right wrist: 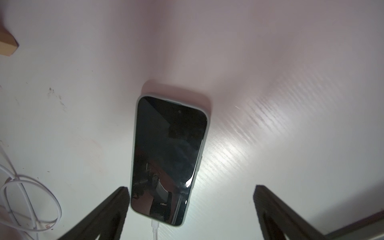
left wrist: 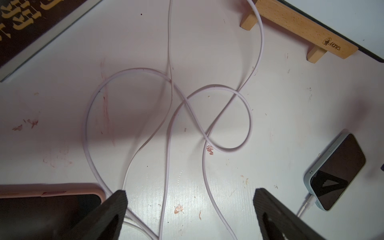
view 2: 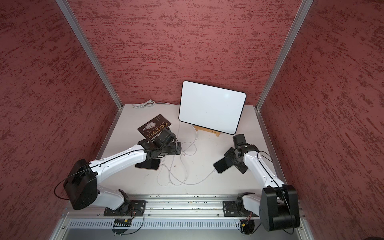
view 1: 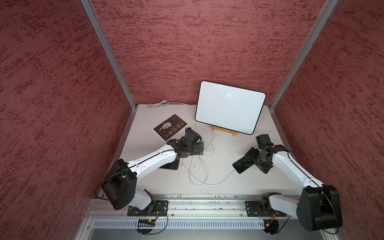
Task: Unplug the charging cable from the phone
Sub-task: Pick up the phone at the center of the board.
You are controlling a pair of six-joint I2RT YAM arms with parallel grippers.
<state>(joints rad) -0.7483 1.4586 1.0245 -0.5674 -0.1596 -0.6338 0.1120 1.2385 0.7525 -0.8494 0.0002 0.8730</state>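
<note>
the right claw point(right wrist: 190, 190) is held apart above the phone point(right wrist: 168, 160), charging cable point(right wrist: 154, 228) attached; the left claw point(left wrist: 190, 193) is likewise spread.

The phone point(right wrist: 168, 158) has a glossy, mirror-smooth screen. The stand point(left wrist: 299, 27) is pale matt wood; the walls point(view 1: 187, 41) look rough.

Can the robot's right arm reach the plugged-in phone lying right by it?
Probably yes. The right fingers hang open just over the phone, and nothing lies on it or blocks its plugged-in cable.
</note>
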